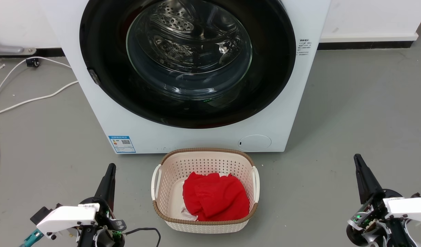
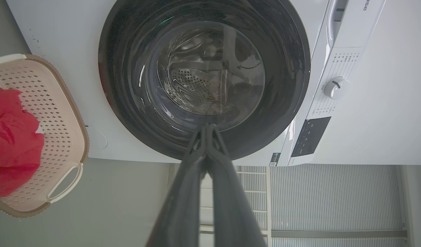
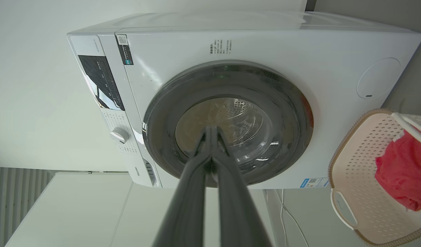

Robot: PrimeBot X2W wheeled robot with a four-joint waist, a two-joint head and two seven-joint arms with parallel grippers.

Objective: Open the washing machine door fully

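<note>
The washing machine door [image 1: 188,58] fills the upper centre of the head view and lies shut, flush against the front of the washing machine [image 1: 196,137]. It looks rigid and fairly heavy. Its glossy black ring would be slippery for bare fingers, and the glass bowl is best left alone. A small grey tab [image 1: 94,77] on the ring's left edge is probably the place to hook and pull, swinging the door toward frame right. A laundry basket [image 1: 162,202] holding a red garment [image 1: 215,195] stands on the floor [image 1: 351,113] just below the machine. The left tool [image 1: 111,168] at lower left and the right tool [image 1: 358,158] at lower right sit low and well apart from the door. Both point up the frame, with fingers pressed together and holding nothing.
</note>
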